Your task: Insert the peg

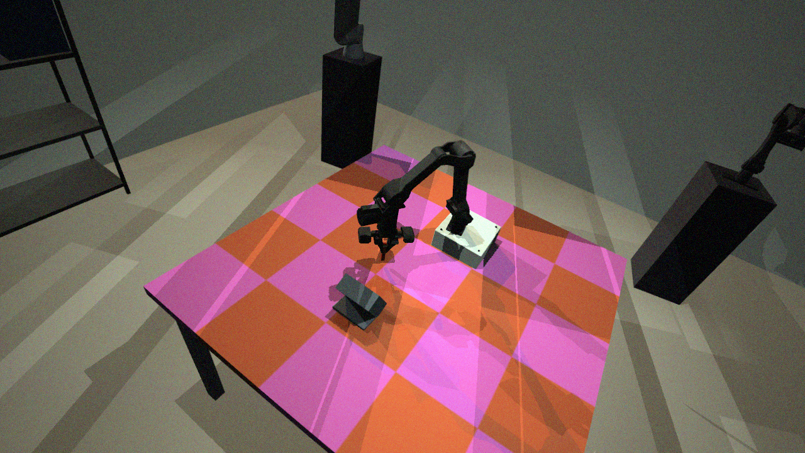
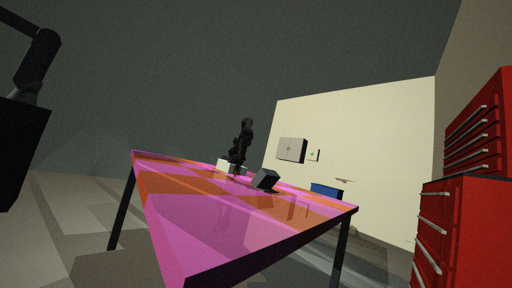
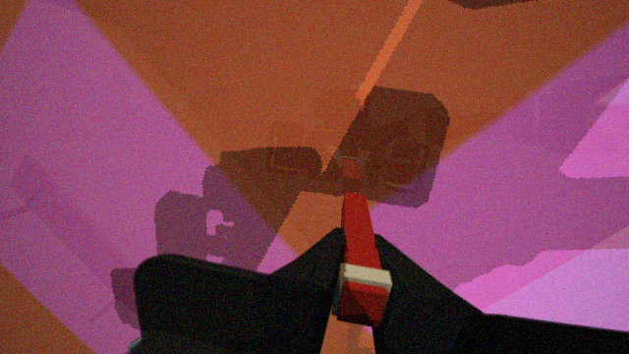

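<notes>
The pincer point(image 3: 361, 275) is clamped on the red peg point(image 3: 359, 231) — black fingers pressed to both flat sides, its lower end pointing down at the checkered worktop point(image 1: 270, 338). The sloped panel point(image 1: 355, 296) sits nearby — apart from the peg.

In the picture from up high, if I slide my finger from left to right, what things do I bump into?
Metal shelf → sloped panel → gripper holding the red peg → white robot base → tall black block on the floor at the right.
</notes>
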Robot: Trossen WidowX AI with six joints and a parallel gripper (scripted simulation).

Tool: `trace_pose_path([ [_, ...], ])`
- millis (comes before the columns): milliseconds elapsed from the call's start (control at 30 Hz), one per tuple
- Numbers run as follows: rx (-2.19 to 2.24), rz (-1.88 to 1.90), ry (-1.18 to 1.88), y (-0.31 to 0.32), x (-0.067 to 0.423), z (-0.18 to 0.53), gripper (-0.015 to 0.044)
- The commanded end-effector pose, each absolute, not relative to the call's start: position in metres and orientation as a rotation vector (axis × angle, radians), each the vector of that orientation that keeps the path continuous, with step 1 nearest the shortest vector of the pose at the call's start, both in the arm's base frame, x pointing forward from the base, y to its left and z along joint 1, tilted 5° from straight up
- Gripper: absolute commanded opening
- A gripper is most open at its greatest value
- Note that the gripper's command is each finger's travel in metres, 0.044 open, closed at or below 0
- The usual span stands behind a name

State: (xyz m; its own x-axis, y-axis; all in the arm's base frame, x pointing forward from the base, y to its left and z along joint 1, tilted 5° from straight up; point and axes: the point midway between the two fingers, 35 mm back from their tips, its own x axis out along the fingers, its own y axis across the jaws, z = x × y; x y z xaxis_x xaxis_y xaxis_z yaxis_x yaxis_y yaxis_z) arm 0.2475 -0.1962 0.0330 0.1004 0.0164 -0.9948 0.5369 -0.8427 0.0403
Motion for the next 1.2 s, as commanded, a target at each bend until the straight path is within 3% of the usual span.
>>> trace_pose_path([
  [0,1.991,-1.778,0.528,-0.199,0.248,0.052,0.0],
  [333,1.989,-1.784,0.529,-0.198,0.244,0.095,0.0],
  [1167,1.995,-1.608,0.495,-0.197,0.257,0.087,0.0],
])
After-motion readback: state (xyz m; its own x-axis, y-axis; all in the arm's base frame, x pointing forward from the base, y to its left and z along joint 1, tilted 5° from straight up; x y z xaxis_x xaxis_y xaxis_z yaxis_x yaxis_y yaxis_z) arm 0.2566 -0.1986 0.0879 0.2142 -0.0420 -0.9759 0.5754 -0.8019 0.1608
